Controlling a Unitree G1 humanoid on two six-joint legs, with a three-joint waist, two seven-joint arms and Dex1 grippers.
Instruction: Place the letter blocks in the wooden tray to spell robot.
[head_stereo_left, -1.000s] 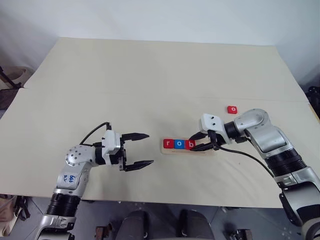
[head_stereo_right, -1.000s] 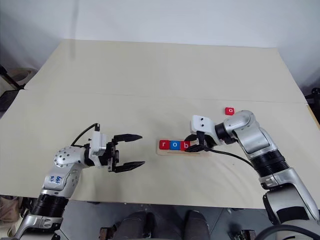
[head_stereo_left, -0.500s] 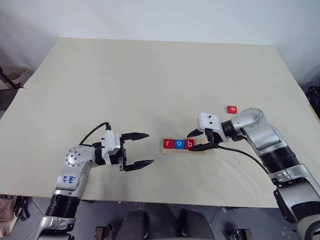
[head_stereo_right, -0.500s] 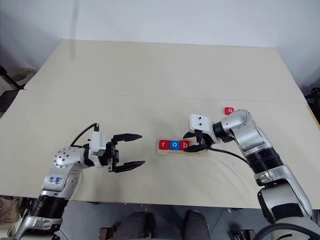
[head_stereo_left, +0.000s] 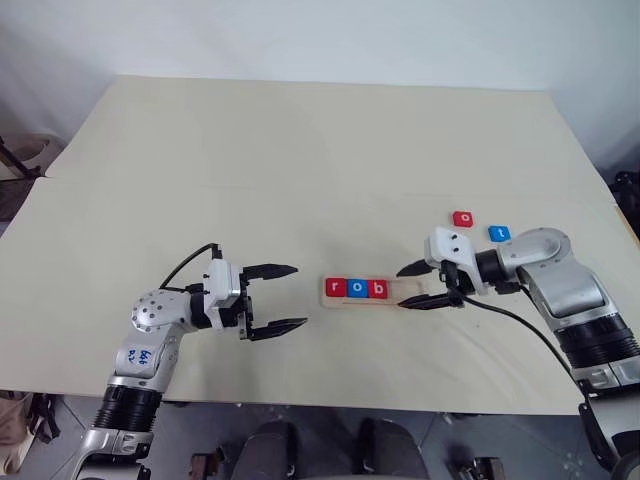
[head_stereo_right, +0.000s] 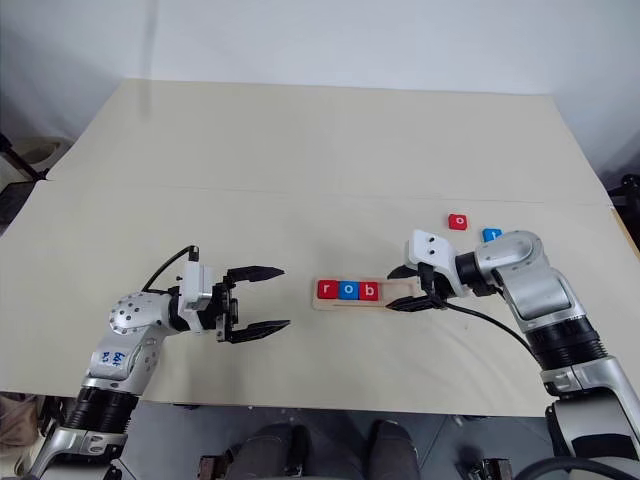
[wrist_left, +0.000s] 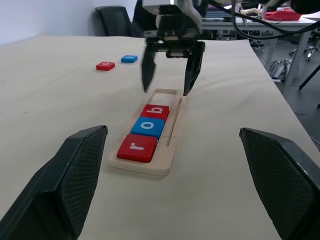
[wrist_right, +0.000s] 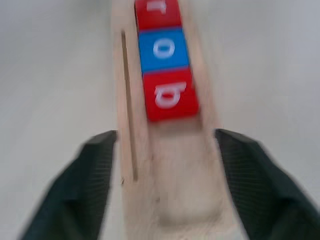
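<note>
The wooden tray (wrist_left: 172, 130) lies in front of me on the table. Three letter blocks sit in its left part: a red r (head_stereo_left: 336, 288), a blue o (head_stereo_left: 357, 288) and a red b (head_stereo_left: 378, 289). My right gripper (head_stereo_left: 402, 288) is open and empty, its fingers straddling the tray's bare right end just past the b. A loose red o block (head_stereo_left: 463, 218) and a blue t block (head_stereo_left: 499, 233) lie on the table behind that arm. My left gripper (head_stereo_left: 300, 295) is open and empty, pointing at the tray's left end from a short way off.
The tan table (head_stereo_left: 300, 160) stretches wide behind the tray, with a seam across its middle. Its front edge runs close below both arms. A black cable (head_stereo_left: 510, 320) trails from the right wrist.
My right gripper has drawn back to the right off the b block and spread its fingers. The blue t block now shows behind the arm. The left arm has not moved.
</note>
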